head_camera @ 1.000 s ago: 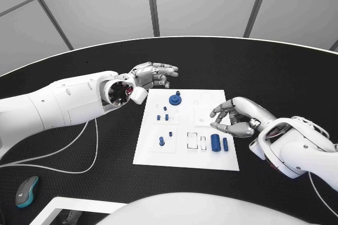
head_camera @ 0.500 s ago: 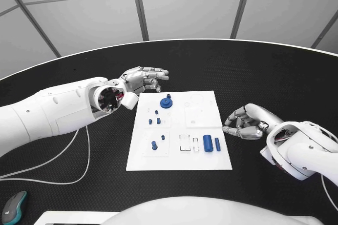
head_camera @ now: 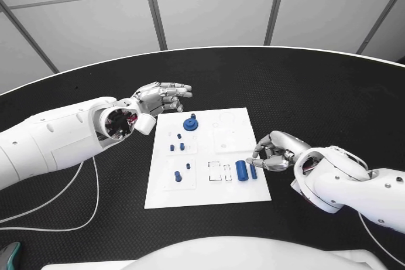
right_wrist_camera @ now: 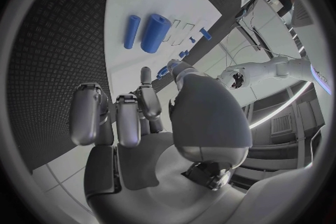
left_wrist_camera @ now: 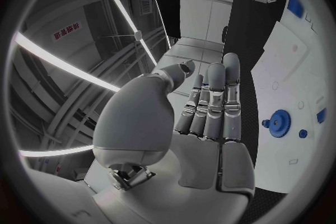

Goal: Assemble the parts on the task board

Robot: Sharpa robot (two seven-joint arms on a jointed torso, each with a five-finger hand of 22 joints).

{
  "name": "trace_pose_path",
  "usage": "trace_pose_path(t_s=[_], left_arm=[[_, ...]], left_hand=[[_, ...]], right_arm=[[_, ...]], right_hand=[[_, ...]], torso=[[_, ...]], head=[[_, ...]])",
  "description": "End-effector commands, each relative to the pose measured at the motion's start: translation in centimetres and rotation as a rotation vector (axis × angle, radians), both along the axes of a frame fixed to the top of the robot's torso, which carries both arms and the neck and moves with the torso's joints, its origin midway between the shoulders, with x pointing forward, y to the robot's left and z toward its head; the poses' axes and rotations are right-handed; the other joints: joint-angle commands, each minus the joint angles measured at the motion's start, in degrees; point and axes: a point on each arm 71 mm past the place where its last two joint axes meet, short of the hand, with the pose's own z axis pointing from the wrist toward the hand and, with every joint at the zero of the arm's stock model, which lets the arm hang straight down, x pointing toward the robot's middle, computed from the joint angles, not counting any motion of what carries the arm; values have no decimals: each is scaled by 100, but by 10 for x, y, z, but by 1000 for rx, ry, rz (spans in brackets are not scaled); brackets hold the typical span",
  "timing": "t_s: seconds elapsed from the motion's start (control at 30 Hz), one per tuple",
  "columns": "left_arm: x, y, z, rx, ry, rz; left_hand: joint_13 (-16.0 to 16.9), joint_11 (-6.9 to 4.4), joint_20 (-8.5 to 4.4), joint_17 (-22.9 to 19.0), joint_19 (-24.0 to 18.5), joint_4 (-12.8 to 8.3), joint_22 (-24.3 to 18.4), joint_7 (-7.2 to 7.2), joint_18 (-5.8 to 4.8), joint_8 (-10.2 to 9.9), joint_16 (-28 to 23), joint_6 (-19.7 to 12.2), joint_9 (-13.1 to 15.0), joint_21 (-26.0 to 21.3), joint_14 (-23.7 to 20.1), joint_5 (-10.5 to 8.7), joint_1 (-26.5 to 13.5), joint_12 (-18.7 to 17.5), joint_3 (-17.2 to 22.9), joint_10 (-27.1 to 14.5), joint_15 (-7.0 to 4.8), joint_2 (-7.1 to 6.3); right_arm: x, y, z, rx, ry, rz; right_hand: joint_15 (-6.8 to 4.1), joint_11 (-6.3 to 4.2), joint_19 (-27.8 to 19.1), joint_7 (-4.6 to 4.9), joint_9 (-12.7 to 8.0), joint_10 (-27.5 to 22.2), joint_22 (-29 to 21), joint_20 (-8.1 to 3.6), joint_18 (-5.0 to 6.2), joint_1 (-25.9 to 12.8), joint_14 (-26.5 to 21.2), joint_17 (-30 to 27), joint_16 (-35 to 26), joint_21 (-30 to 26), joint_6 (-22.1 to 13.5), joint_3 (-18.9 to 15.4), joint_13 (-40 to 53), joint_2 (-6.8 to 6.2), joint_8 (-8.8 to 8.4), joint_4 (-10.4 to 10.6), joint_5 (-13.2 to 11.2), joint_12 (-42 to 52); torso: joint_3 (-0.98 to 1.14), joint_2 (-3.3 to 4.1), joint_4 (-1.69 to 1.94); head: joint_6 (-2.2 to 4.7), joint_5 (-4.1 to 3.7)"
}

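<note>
both empty: left hand spread beyond task board's corner, right hand curled beside its edge.

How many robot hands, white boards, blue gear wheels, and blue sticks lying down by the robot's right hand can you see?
Robot hands: 2, the left hand and the right hand
White boards: 1, the task board
Blue gear wheels: 1, the gear
Blue sticks lying down: 2, the fat cylinder and the thin rod
Total: 6
</note>
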Motion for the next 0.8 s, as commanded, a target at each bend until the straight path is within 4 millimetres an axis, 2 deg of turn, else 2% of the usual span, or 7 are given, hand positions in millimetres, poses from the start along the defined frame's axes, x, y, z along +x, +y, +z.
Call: trace_pose_path(t_s=[0.03, 0.17, 0.33, 0.8], left_arm=[[0, 0, 0, -1, 0, -2], [-1, 0, 0, -1, 0, -2], [-1, 0, 0, 0, 0, -1], [-1, 1, 0, -1, 1, -2]], left_hand=[[9, 2, 35, -5, 2, 6, -5, 32, 92, 8, 21, -24, 7, -28, -36, -24, 31, 37, -30, -49, 0, 14], [9, 2, 35, -5, 2, 6, -5, 32, 92, 8, 21, -24, 7, -28, -36, -24, 31, 37, -30, -49, 0, 14], [10, 1, 36, -9, 1, 14, -7, 31, 92, 10, 24, -24, 9, -30, -39, -24, 25, 42, -33, -53, 0, 17], [10, 2, 37, -12, 0, 26, -8, 32, 92, 10, 26, -25, 10, -33, -40, -24, 14, 46, -38, -56, 2, 19]], right_arm=[[0, 8, -4, -4, 8, 15], [0, 13, -7, -15, 19, 21], [0, 15, -10, -33, 36, 18], [1, 20, -15, -98, 50, 46]], right_hand=[[-34, 2, 438, -1, 22, 51, 1117, -26, -68, -58, 474, 826, 40, 47, -62, -55, 64, 19, 37, 4, -38, 55], [-34, 1, 445, -4, 45, 90, 1140, -25, -79, -72, 484, 878, 70, 113, -71, -104, 157, 35, 58, 3, -50, 141], [-32, 1, 458, -4, 68, 96, 1179, -24, -99, -92, 505, 989, 131, 233, -83, -151, 197, 63, 78, 6, -53, 171], [-36, -8, 469, -21, 149, 109, 1228, -21, -116, -260, 516, 1055, 171, 350, -84, -371, 290, 126, 163, 14, -43, 230]], torso=[[-10, 6, 13], [-13, 6, 10], [-10, 2, -3], [-14, 10, 7]], head=[[-22, -159], [-16, -209], [-23, -204], [-25, -186]])
